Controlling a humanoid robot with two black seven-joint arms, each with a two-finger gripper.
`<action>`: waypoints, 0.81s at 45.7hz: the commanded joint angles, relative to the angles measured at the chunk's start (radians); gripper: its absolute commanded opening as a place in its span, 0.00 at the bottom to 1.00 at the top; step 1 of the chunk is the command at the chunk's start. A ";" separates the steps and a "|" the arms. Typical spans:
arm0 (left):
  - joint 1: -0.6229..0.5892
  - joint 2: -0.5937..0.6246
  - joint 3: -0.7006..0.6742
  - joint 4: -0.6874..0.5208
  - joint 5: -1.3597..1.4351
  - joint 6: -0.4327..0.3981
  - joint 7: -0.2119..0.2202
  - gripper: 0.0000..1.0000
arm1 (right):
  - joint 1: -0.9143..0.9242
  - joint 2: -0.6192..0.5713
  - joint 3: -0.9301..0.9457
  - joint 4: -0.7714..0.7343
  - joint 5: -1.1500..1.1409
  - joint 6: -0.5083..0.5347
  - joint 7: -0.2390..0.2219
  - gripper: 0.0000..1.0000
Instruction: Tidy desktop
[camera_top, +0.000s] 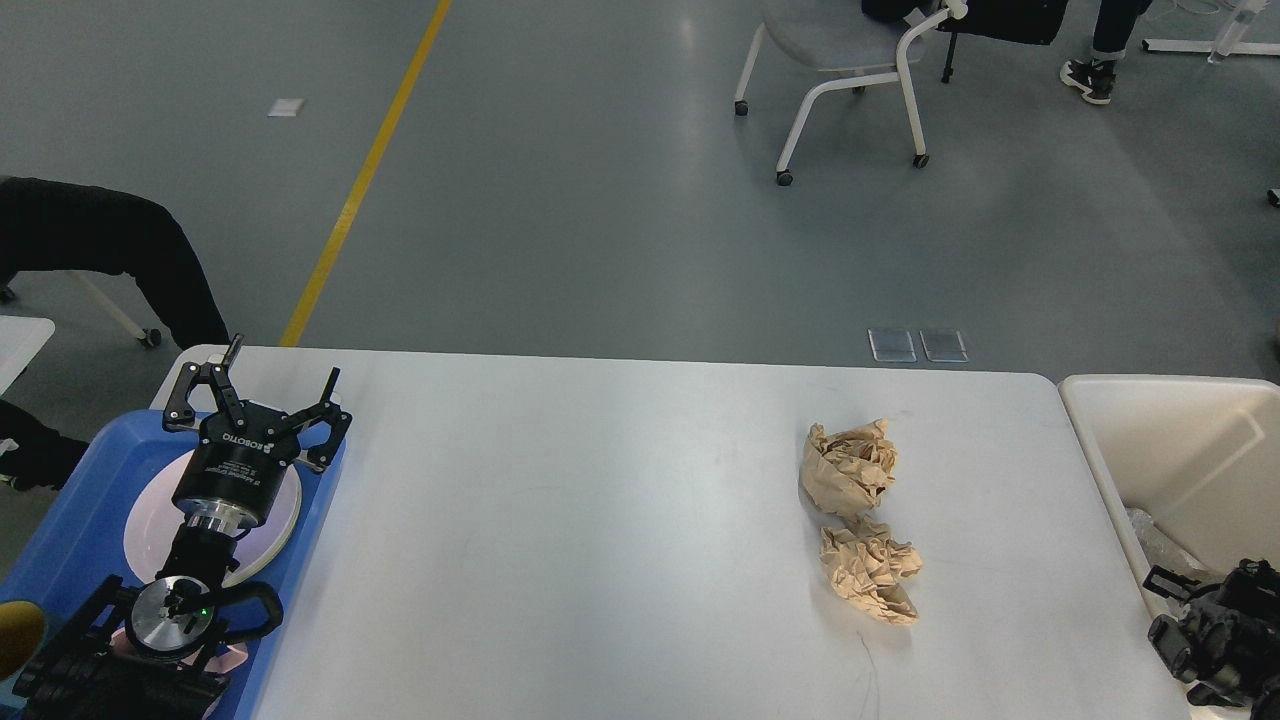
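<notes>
Head view. Tabletop (620, 520): white, rounded corners, filling the lower half of the view from 7 to 5 o'clock.

Left tool (283, 385): at 9 o'clock, above the far end of the blue tray (75, 520); fingers spread wide apart, nothing between them. A white plate (275, 525) lies in the tray beneath the arm.

Right tool (1165, 590): at 4 o'clock, at the view's edge, over the near part of the beige bin (1170, 440); dark and seen small, so whether it is spread or closed cannot be told.

Far paper ball (848, 468): crumpled brown paper, on the tabletop right of centre, toward 3 o'clock.

Near paper ball (870, 572): crumpled brown paper, just on the near side of the first, the two touching or almost so.

Chair (850, 60): grey seat, white frame, on the floor at 1 o'clock. Yellow line (365, 175) on the floor at 11 o'clock.
</notes>
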 joint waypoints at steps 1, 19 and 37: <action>0.000 0.000 0.000 0.000 0.001 0.000 0.000 0.96 | 0.099 -0.055 0.001 0.062 -0.002 0.010 0.002 1.00; 0.000 0.000 0.000 0.000 0.000 0.000 0.000 0.96 | 0.691 -0.204 -0.092 0.485 -0.129 0.247 -0.010 1.00; 0.000 0.000 0.000 -0.002 0.000 0.000 0.000 0.96 | 1.288 0.036 -0.249 0.805 -0.138 0.874 -0.013 1.00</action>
